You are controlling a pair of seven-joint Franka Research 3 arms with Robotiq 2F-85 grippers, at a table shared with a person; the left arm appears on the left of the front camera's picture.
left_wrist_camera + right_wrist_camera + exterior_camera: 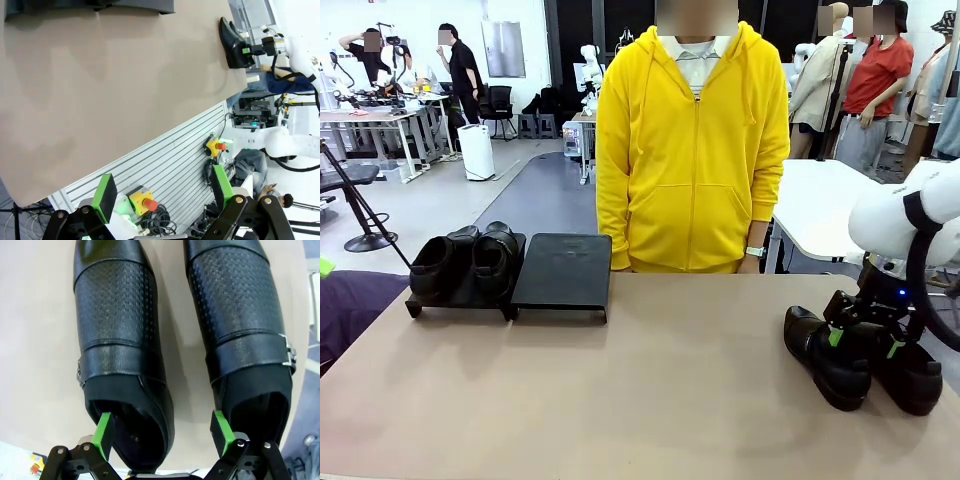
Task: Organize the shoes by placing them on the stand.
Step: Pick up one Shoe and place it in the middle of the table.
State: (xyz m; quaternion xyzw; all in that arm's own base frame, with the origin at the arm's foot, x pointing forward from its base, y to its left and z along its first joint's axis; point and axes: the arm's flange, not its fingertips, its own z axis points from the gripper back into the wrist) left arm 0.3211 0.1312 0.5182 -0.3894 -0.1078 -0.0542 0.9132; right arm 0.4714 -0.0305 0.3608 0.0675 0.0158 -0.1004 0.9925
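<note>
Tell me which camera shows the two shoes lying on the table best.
The right wrist view. The two shoes sit close up, with perforated uppers and buckle straps clear, just ahead of the open right gripper. The front view shows them small, partly behind that gripper; the left wrist view shows them tiny.

The desk (650, 400) offers you a wide bare stretch between the stand (558, 300) at the far left and the loose pair of shoes (825, 360) at the near right. The stand's right section (563, 265) is free. The racked shoes (470, 262) fill its left section side by side. A person (690, 150) blocks the far edge just behind the bare stretch. The right hand (865, 338) occupies the loose pair's heel end, fingers spread.
</note>
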